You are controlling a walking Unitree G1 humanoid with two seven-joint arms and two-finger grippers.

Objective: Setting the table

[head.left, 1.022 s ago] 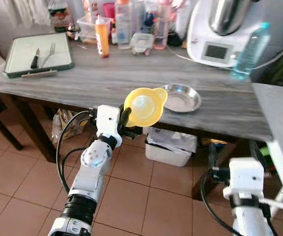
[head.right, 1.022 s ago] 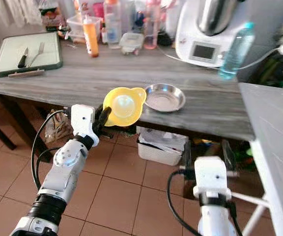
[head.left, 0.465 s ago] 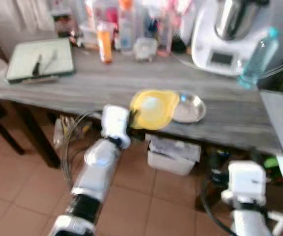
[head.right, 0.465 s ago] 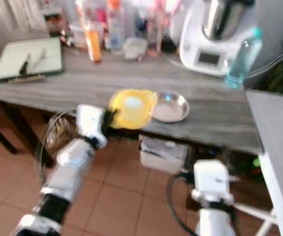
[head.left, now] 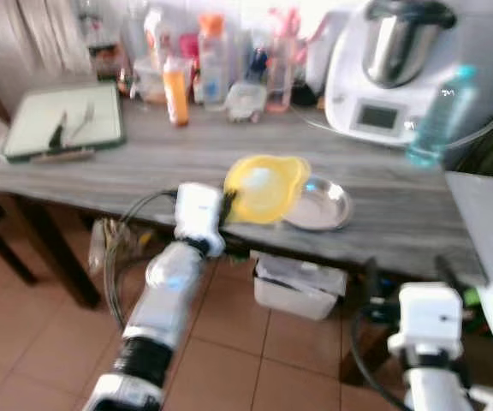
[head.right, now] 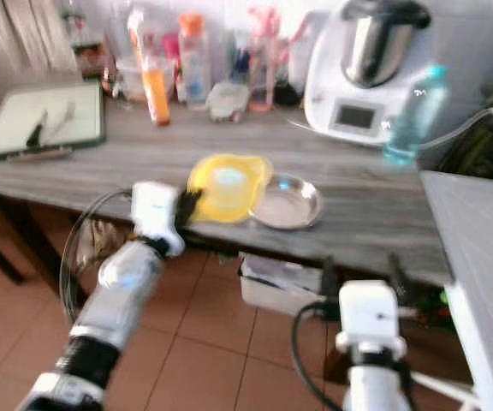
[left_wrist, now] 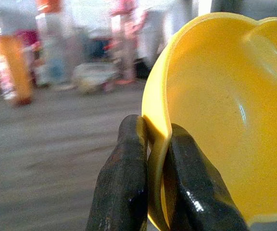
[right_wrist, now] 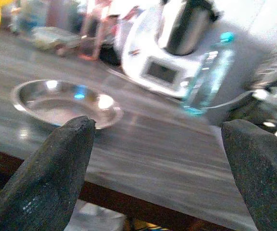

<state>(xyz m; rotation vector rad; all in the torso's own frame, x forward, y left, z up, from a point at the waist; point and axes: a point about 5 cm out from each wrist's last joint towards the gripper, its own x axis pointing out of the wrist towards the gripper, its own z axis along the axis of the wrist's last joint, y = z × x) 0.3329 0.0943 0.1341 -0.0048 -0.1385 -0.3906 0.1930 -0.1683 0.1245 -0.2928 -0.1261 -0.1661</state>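
Over the near edge of the grey wooden table (head.left: 187,154), the left gripper (left_wrist: 154,144) holds a yellow bowl (head.left: 266,186) up off the surface, its two black fingers (left_wrist: 124,187) pinching the rim between them, one inside and one outside. The bowl is plastic, smooth and glossy inside, with a rim that swells out at one side into what looks like a pouring lip or small handle, though the blur makes that hard to be sure of. It is tilted so its hollow faces the head camera. Just beside it, partly hidden behind its edge, a shallow steel dish (head.left: 322,204) sits on the table near the front edge.

Lower down, in front of the table edge, the right gripper (right_wrist: 162,159) has its fingers spread wide apart, with nothing between them; the steel dish and a clear bottle with a teal cap (right_wrist: 207,74) show past them.

Farther back stand a white kitchen machine (head.left: 392,81) with a steel jug, an orange bottle (head.left: 175,90) and a crowd of other bottles and tubs. At the far left lies a green-rimmed tray (head.left: 62,130) holding a knife (head.left: 57,133) and a fork (head.left: 81,124).
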